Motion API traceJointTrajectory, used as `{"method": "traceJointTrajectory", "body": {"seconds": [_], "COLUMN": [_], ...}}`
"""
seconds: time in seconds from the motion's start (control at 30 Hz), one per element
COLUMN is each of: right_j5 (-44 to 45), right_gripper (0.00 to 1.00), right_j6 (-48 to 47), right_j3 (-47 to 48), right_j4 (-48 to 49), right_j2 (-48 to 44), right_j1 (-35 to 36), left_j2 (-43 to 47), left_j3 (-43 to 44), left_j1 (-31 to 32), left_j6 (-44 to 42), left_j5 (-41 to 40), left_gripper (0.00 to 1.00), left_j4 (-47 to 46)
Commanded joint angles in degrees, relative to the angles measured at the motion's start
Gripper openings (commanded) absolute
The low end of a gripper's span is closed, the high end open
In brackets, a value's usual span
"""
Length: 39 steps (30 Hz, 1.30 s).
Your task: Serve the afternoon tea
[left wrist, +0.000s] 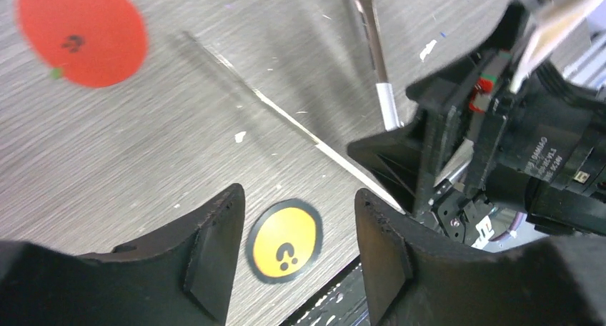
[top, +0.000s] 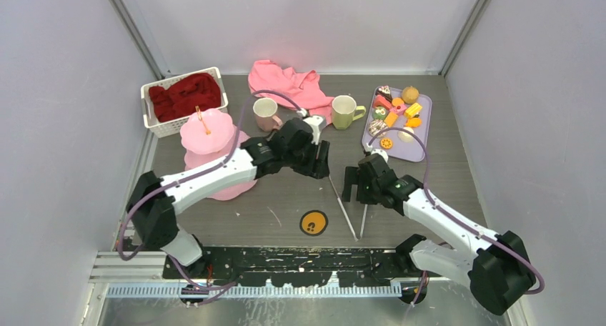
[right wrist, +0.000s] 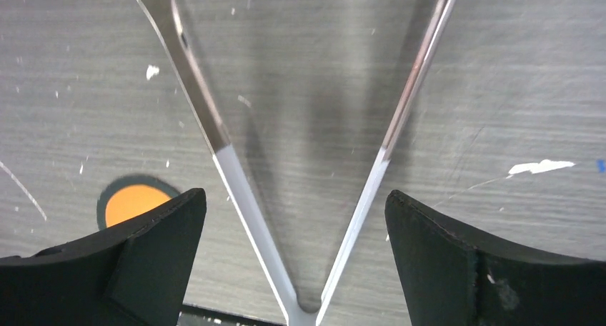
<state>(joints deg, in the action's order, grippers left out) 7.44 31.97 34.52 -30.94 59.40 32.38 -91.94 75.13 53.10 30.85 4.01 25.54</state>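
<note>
My right gripper (right wrist: 291, 204) stands wide open, gripping nothing, over the white-handled metal tongs (right wrist: 243, 197), which lie in a V just right of the round yellow black-rimmed sticker (top: 313, 222). My left gripper (left wrist: 299, 197) hangs above that sticker, partly open (empty too). The pink three-tier scalloped cake stand (top: 209, 133) stands beyond the sticker to its left. The pale pink mug (top: 266, 114), yellow-green mug (top: 344, 111) and small colourful toy pastries (top: 393, 111) sit well beyond it.

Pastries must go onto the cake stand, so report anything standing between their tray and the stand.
The left claw and its arm reach across that line at mid-table; the pale pink mug and yellow-green mug stand just behind it. Nothing else visible.
</note>
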Motion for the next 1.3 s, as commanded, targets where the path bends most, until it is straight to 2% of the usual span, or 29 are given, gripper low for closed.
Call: {"method": "traceJointTrajectory", "body": {"seconds": [0.0, 0.27, 0.63, 0.73, 0.9, 0.97, 1.13, 1.27], "right_j5": [-2.17, 3.99, 12.26, 16.06, 17.04, 17.23, 17.37, 17.61], "right_gripper": [1.00, 1.00, 1.00, 1.00, 1.00, 0.97, 0.82, 0.59], "right_j6": [4.37, 6.92, 8.55, 10.73, 11.32, 11.27, 11.40, 11.86], "right_j3": [-1.50, -2.05, -1.70, -3.07, -6.88, -7.11, -7.12, -7.18], "right_j4": [0.36, 1.36, 4.00, 6.87, 11.52, 11.16, 10.05, 9.56], "right_j2": [-2.66, 3.51, 11.40, 11.54, 9.75, 9.54, 9.03, 9.23], "right_j1": [2.81, 9.60, 11.77, 12.25, 12.18, 12.22, 12.27, 12.28], "left_j2": [8.93, 15.90, 13.63, 13.86, 15.47, 15.33, 14.48, 14.18], "left_j3": [-3.57, -10.28, -10.46, -10.57, -10.96, -10.97, -11.10, -9.85], "left_j1": [-3.08, -6.68, -6.77, -6.75, -7.18, -7.23, -7.26, -7.25], "left_j6": [0.63, 3.53, 4.11, 3.83, 2.86, 2.73, 3.34, 2.94], "left_j5": [-5.24, -7.28, -5.05, -6.27, -7.76, -7.69, -7.03, -7.19], "left_gripper": [0.61, 0.83, 0.84, 0.84, 0.84, 0.84, 0.84, 0.84], "left_j4": [-0.51, -2.75, -3.76, -3.46, -3.10, -2.87, -3.30, -3.30]}}
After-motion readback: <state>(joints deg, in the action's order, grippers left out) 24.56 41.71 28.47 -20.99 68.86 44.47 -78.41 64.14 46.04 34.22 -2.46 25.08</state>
